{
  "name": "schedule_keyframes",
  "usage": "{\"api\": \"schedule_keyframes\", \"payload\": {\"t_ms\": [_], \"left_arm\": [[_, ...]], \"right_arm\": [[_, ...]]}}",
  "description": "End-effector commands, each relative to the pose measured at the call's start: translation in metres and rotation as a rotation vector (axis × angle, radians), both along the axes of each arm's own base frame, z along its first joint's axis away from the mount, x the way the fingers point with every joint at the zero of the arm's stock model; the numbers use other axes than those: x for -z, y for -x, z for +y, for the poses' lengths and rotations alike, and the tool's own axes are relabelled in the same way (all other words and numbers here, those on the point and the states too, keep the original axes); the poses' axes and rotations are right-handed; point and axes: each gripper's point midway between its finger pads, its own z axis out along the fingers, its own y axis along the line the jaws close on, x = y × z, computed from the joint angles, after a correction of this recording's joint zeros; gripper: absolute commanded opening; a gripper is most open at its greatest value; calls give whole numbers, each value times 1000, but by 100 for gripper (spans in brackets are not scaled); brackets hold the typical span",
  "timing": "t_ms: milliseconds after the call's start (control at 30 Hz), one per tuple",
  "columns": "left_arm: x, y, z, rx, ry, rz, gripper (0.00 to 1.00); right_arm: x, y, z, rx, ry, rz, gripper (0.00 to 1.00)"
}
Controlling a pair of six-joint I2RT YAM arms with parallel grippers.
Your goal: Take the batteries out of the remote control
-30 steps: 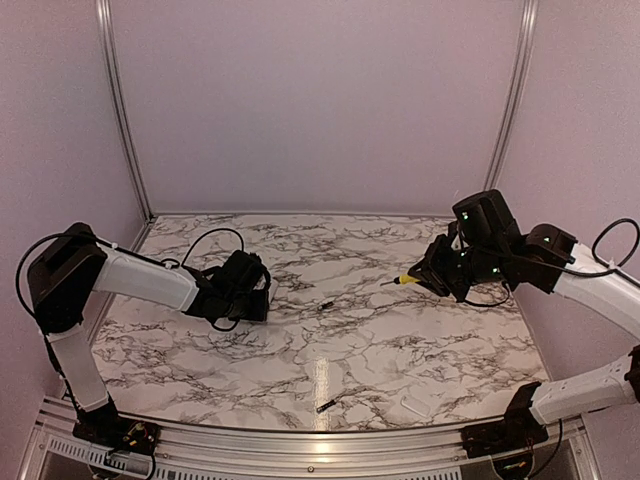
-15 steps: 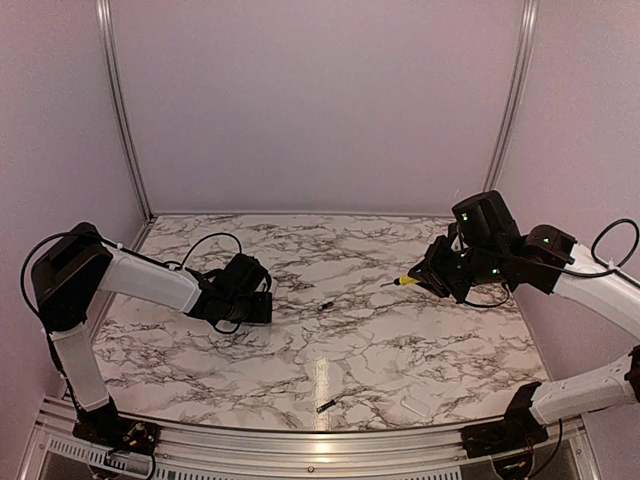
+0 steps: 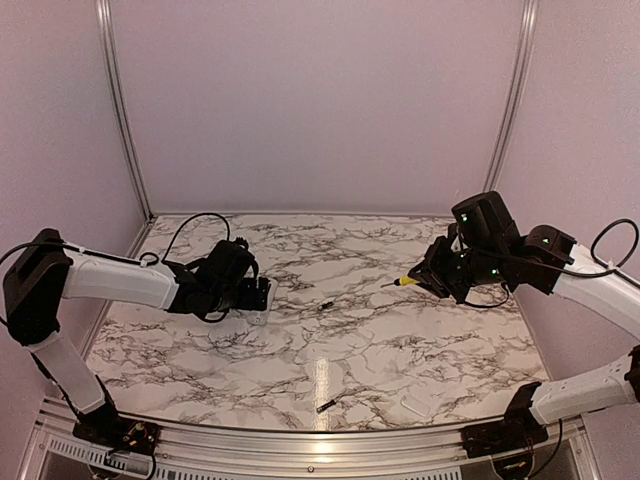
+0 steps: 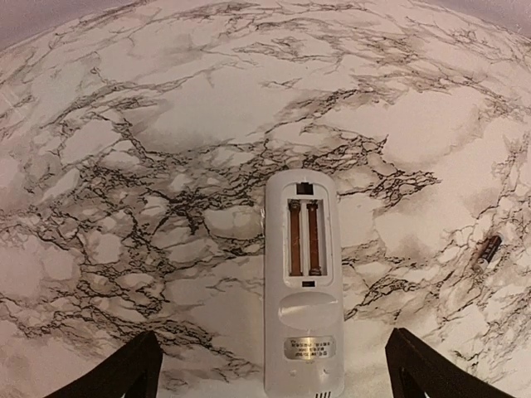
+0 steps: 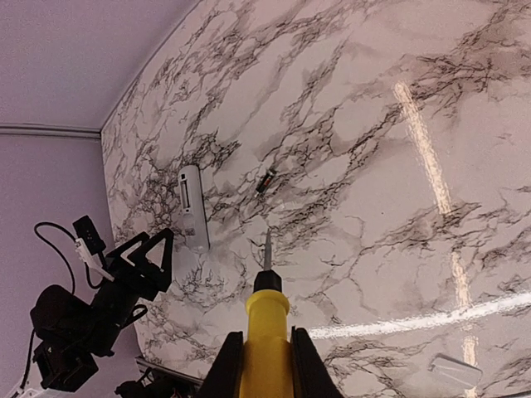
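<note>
The tabletop (image 4: pixel 166 124) is marble-patterned, smooth and glossy, and throws back a bright streak of light. The remote control (image 4: pixel 303 332) is smooth white plastic with a soft sheen. Its recess (image 4: pixel 303 236) shows two coppery strips (image 4: pixel 294 240), and below it sits a silvery label (image 4: pixel 311 348). The screwdriver (image 5: pixel 267 332) has a shiny yellow plastic handle and a bare metal shaft. A loose battery (image 4: pixel 488 250) looks dark and faintly glossy.

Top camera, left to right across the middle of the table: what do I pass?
Slim white plastic remote control → tiny dark cylindrical battery → yellow-handled screwdriver.
</note>
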Motion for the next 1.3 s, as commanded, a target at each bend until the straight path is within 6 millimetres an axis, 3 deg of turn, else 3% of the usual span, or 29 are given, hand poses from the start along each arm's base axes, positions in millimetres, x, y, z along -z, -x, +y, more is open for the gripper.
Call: {"api": "schedule_keyframes", "payload": {"t_ms": [0, 133, 233, 433, 567, 767, 1000, 1267], "left_arm": [[-42, -4, 26, -6, -107, -133, 99], [-69, -3, 31, 50, -156, -203, 99], [-90, 4, 20, 158, -138, -237, 99], [-132, 42, -9, 475, -18, -333, 99], [-140, 66, -19, 642, -9, -352, 97], [-150, 83, -29, 763, 17, -370, 94], [-165, 103, -63, 912, 63, -436, 91], [-166, 114, -107, 1027, 56, -488, 83]], "right_arm": [[-10, -9, -3, 38, 1, -24, 0], [-10, -14, 2, 15, 24, -31, 0], [-12, -18, 9, -11, 36, -36, 0], [-17, -28, 27, -92, 60, -48, 0], [-16, -34, 46, -190, 88, -48, 0], [-15, -39, 80, -350, 74, -47, 0], [-17, -39, 125, -522, -27, -56, 0], [-21, -19, 167, -689, -104, -60, 0]]}}
